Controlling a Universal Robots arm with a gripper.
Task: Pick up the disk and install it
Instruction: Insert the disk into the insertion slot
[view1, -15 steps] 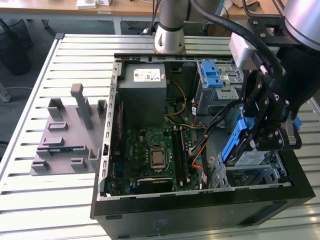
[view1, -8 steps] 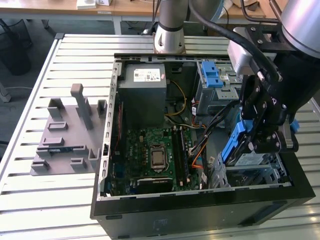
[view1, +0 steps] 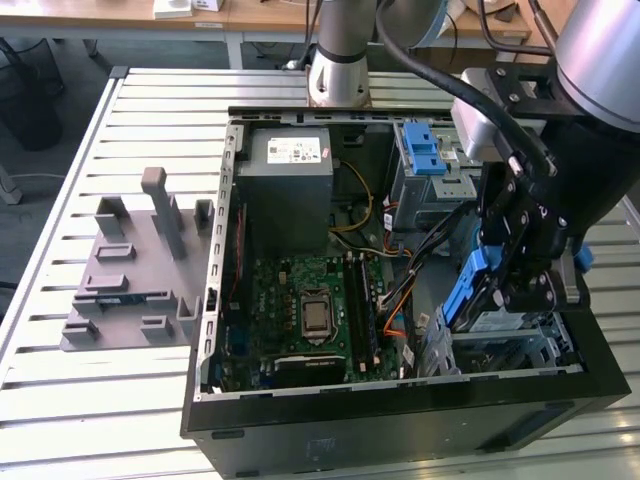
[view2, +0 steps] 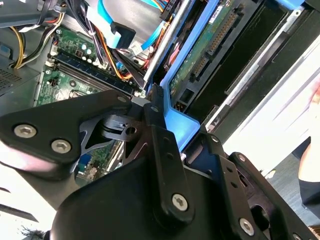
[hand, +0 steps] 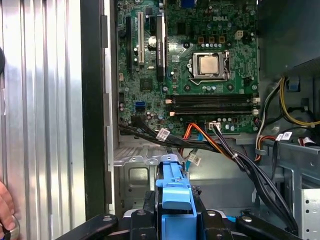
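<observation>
The disk (view1: 463, 295) stands steeply tilted over the drive bay (view1: 520, 350) at the front corner of the open computer case, on the exterior view's right. My gripper (view1: 505, 290) is shut on it. In the first wrist view the disk's blue end bracket (hand: 175, 187) sits between my black fingers (hand: 149, 207). The second wrist view shows the blue bracket (view2: 181, 124) next to a finger (view2: 156, 117), and the disk's green circuit-board underside (view2: 210, 37) with its blue side rail running away from the gripper.
The case holds the motherboard (view1: 310, 310), a grey power-supply box (view1: 290, 170) and a grey drive cage with a blue latch (view1: 425, 155). Loose cables (hand: 220, 147) cross close to the bay. A grey fixture (view1: 140, 270) lies on the slatted table. A hand (hand: 5, 212) shows beside the case.
</observation>
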